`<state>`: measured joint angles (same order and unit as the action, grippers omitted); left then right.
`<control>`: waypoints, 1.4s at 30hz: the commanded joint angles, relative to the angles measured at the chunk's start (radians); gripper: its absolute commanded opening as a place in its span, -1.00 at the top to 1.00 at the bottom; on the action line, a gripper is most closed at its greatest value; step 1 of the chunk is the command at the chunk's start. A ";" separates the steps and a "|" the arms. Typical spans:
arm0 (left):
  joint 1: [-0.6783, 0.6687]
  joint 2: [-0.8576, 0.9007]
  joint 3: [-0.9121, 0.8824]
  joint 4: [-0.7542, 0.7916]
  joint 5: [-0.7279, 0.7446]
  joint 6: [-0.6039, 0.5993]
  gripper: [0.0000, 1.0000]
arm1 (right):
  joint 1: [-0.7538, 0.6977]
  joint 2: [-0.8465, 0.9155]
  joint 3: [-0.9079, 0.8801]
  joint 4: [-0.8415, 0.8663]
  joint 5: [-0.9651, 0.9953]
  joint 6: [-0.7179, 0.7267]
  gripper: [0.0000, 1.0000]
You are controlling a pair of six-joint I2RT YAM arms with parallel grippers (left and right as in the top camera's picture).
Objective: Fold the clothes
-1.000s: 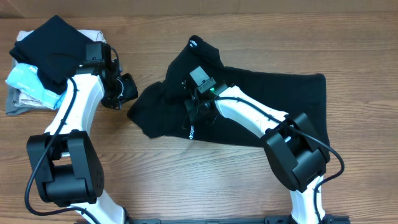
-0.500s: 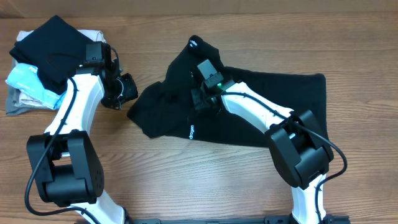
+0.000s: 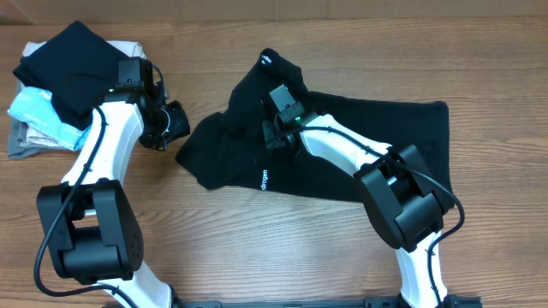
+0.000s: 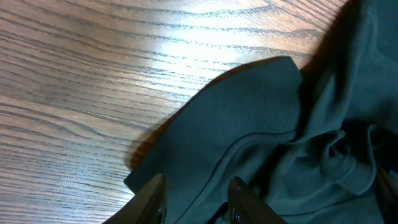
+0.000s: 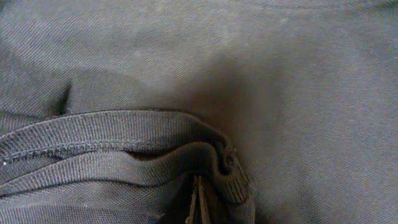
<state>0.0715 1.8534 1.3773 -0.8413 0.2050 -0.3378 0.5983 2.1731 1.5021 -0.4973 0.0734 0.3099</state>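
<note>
While right hand point(image 5: 196, 202) pinches black shirt point(image 3: 385, 145) hem, left hand point(image 4: 196, 200) hangs open beside it; folded stack point(image 3: 34, 109) far left.

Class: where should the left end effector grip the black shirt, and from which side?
Probably the black shirt's flat corner flap nearest the left end effector, approached from the bare-wood side: its free edge lies smooth and exposed, while the fabric behind is bunched into folds.
</note>
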 commanded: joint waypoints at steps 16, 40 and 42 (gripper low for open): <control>-0.006 -0.011 0.021 0.001 -0.006 -0.006 0.28 | -0.028 -0.108 0.096 -0.033 -0.273 0.036 0.19; -0.006 -0.011 0.018 -0.001 -0.006 -0.006 0.27 | 0.063 -0.063 0.069 -0.010 -0.098 0.055 0.91; -0.006 -0.011 0.018 -0.001 -0.006 -0.006 0.27 | 0.063 -0.056 0.069 0.009 -0.089 0.055 0.90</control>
<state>0.0715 1.8534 1.3773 -0.8413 0.2050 -0.3382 0.6666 2.1014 1.5761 -0.5064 -0.0959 0.3622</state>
